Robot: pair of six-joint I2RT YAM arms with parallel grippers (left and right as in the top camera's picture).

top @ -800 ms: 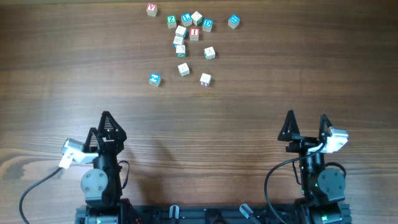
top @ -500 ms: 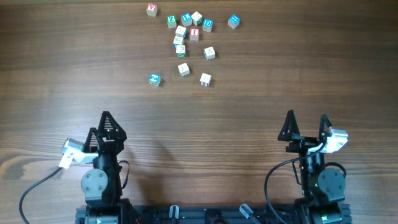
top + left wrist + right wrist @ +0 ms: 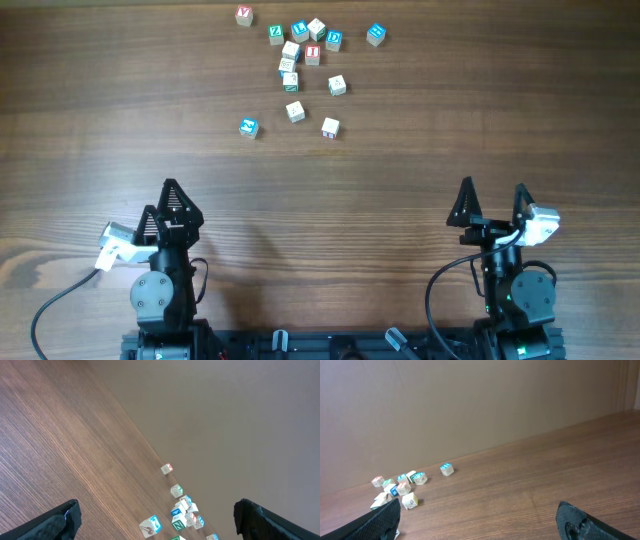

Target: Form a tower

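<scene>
Jaws on both arms stand spread wide with nothing between them: the left gripper (image 3: 160, 198) at the lower left of the overhead frame and the right gripper (image 3: 493, 187) at the lower right each point up the frame. Both wrist views show dark fingertips in the bottom corners, with cubes on the wood and the wall beyond. Neither gripper is near any cube; a broad stretch of the table (image 3: 400, 170) lies between them and the work. Nearest of the cubes, in the upper middle of the overhead frame, are a blue-marked cube (image 3: 248, 127) and a white cube (image 3: 330, 127), well apart from each other. A small cube (image 3: 295, 111) sits between and just beyond them, and a single cube (image 3: 337, 85) lies further up. Beyond these is the tower (image 3: 288, 65), a narrow column one cube wide and about three cubes long as seen from above; whether it stands upright or lies flat I cannot tell from this angle. Past it a loose scatter runs along the top edge, from a red-lettered cube (image 3: 244, 15) at its left end to a blue cube (image 3: 375, 34) at its right. As I judge it, the tower is begun at most, many cubes lie loose around it, and nearly all the picking and stacking is left to do, starting with a long reach up the frame to one of the nearer singles
</scene>
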